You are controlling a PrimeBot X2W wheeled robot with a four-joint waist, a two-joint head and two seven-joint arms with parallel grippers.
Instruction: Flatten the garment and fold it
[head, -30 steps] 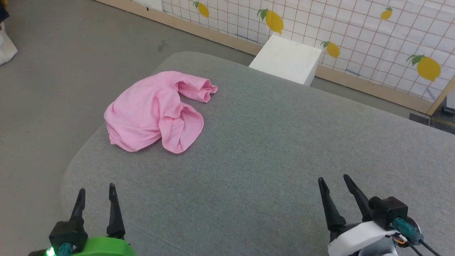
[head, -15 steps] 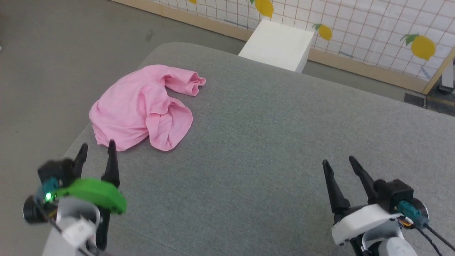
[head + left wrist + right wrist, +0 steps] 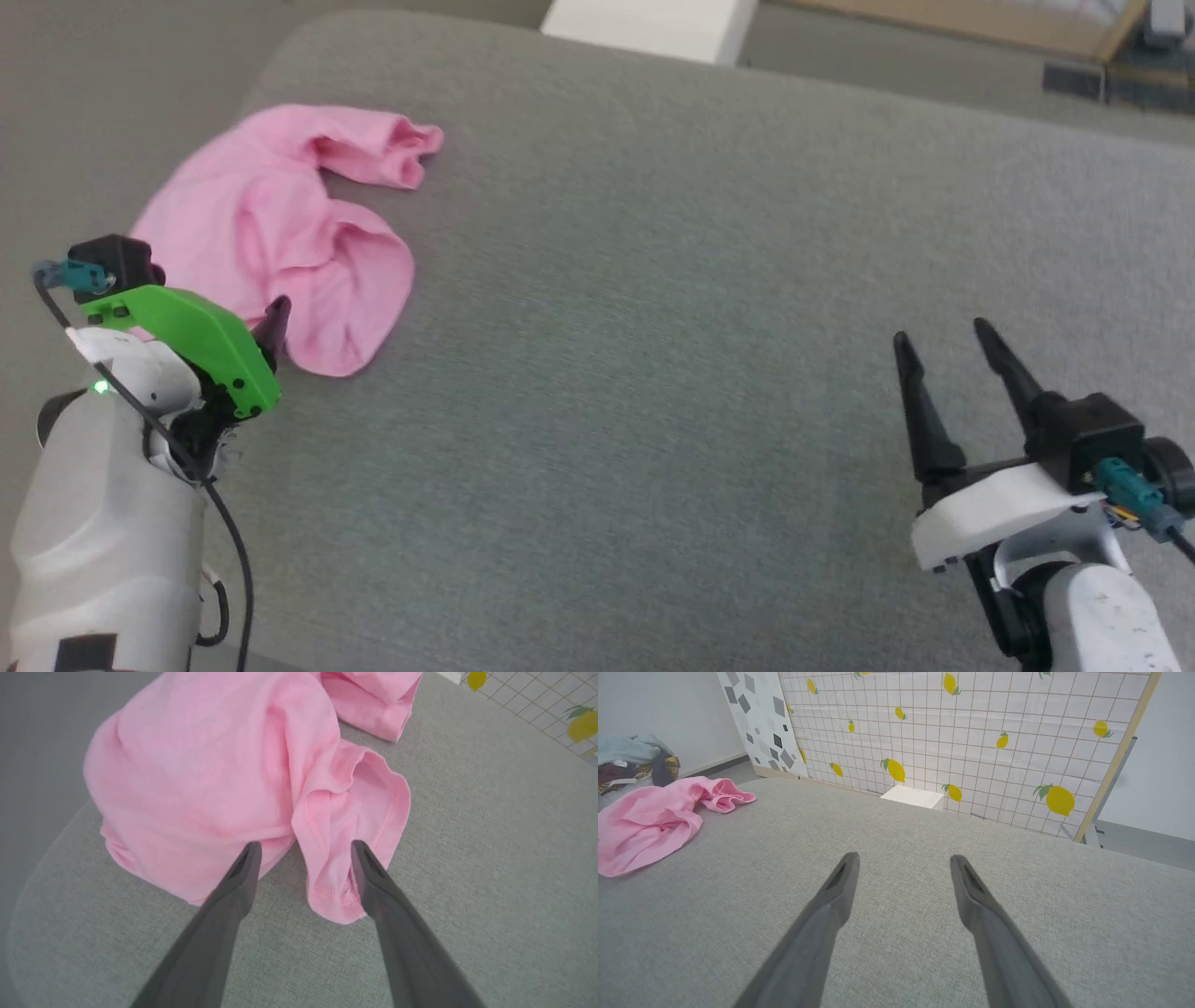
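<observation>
The garment (image 3: pixel 261 215) is a crumpled light-pink heap at the far left of the grey padded surface (image 3: pixel 653 392), near its rounded left edge. My left gripper (image 3: pixel 266 322), under its green housing, has reached the heap's near edge. In the left wrist view the left gripper (image 3: pixel 306 848) is open. Its fingertips hover over the garment (image 3: pixel 210 765), straddling a hemmed fold with nothing pinched. My right gripper (image 3: pixel 941 336) stands open over bare surface at the lower right, far from the cloth. The right gripper (image 3: pixel 903 858) sees the garment (image 3: pixel 649 821) far off to its left.
A white box (image 3: pixel 653 19) stands on the floor beyond the surface's far edge, before a lemon-patterned panel (image 3: pixel 971 742). A pile of other clothes (image 3: pixel 630 760) lies beyond the garment. The grey floor (image 3: pixel 84 112) drops away left of the surface.
The head camera has tilted down, shifting the whole picture. My left arm has reached forward to the garment's near edge. Both grippers stayed open, and the garment has not moved.
</observation>
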